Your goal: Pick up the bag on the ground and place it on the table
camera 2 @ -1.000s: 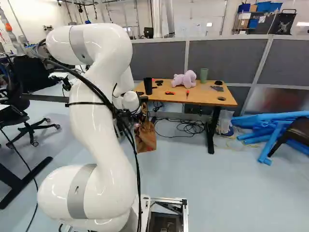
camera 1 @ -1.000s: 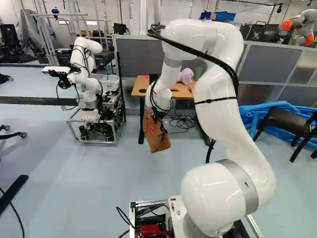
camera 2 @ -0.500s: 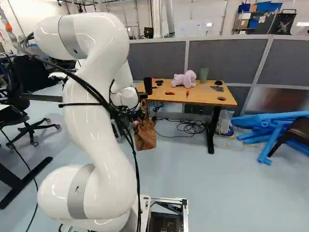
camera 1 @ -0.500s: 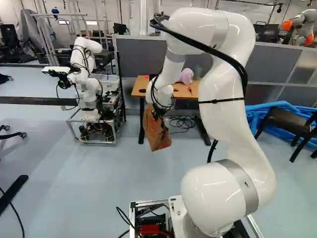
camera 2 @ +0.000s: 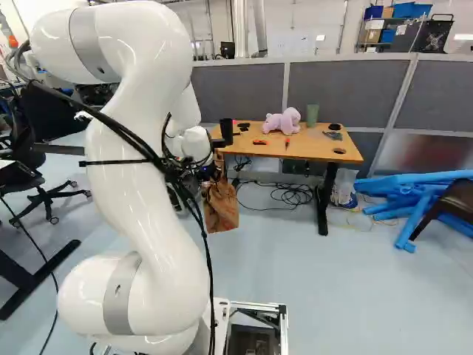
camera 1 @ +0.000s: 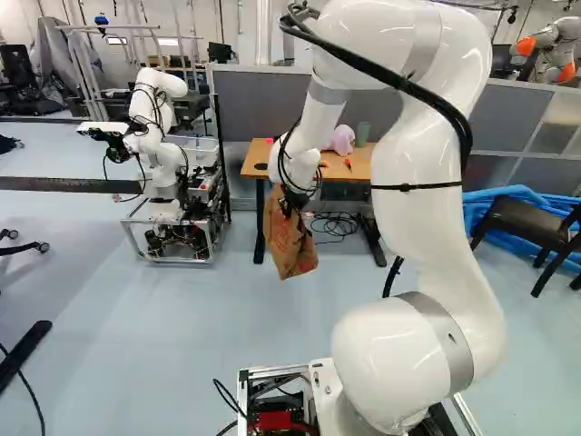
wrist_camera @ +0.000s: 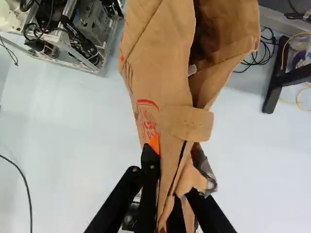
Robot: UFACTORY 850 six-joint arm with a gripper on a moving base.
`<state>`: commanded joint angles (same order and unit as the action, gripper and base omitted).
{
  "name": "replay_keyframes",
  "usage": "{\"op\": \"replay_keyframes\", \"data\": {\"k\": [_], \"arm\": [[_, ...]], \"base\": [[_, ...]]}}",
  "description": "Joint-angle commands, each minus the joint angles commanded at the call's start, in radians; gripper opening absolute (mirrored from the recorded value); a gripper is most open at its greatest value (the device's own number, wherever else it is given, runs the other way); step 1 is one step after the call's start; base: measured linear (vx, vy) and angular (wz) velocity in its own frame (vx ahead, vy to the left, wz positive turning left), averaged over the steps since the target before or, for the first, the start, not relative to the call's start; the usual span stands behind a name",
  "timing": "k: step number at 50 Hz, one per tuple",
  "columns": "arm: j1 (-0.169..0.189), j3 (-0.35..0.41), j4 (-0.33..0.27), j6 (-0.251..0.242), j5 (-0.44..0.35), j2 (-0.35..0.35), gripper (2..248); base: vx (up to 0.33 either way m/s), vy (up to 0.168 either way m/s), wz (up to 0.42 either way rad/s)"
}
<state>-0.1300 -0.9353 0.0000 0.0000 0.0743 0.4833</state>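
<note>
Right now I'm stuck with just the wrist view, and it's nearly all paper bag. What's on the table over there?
Observer: In the right base view, a lilac plush toy sits on the table between a black cup and a green cup.
Operator: Is the paper bag up at that height?
Observer: It doesn't look like it; in the right base view the bag's body shows lower than the tabletop.
Operator: Anything past the table's other end?
Observer: Yes, blue tubes lie on the floor to the right of it in the right base view.
</note>
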Motion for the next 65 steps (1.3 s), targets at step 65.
{"op": "replay_keyframes", "data": {"k": [65], "arm": [[0.005,0.04,0.0,0.0,0.197,-0.201,21]], "base": [[0.0,0.0,0.0]]}}
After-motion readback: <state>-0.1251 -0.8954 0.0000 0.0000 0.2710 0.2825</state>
